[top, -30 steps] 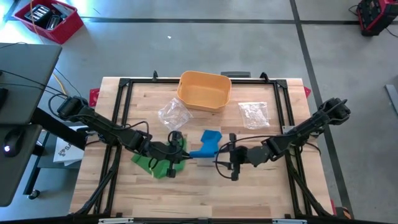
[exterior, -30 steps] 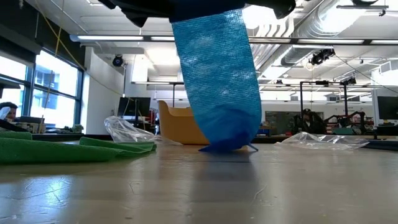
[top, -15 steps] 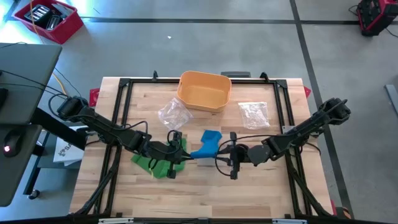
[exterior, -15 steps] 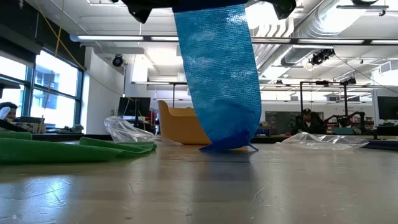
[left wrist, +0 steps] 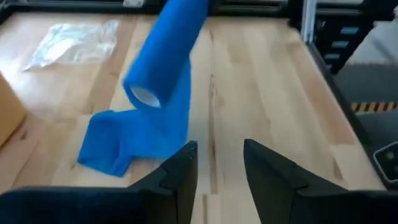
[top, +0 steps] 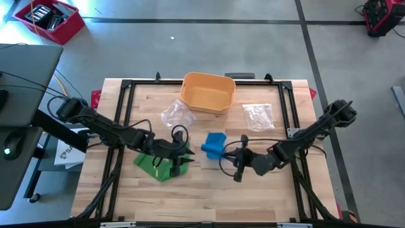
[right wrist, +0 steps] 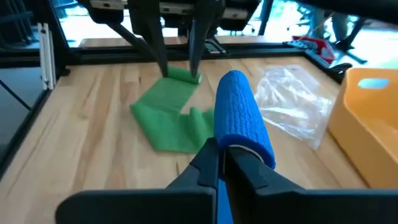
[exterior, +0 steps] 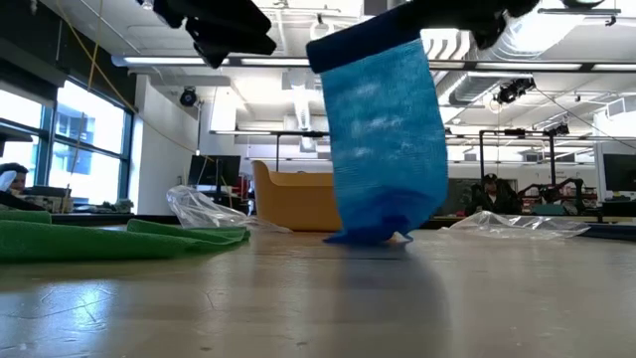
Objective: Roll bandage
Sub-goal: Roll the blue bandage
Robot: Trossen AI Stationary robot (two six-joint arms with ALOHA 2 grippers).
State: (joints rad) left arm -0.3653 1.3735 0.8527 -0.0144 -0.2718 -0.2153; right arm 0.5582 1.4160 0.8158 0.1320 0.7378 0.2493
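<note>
I see my right gripper (top: pixel 231 158) clamped on the blue mesh bandage roll (top: pixel 214 145), held above the wooden tabletop (top: pixel 202 196) centre, tail trailing down. My left gripper (top: pixel 183 156), at nine o'clock of it, hangs slightly parted and empty over the green folded cloth (top: pixel 155 166).

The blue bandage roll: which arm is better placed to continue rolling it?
The right. Its gripper is shut on the blue bandage roll, lifted with its tail touching the table. The left gripper is open and empty, above the green cloth.

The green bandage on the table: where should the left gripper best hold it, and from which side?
Probably the free end of the green bandage, taken from above: it lies partly unrolled on the table, directly under the open left gripper. The right gripper holds the blue roll.
</note>
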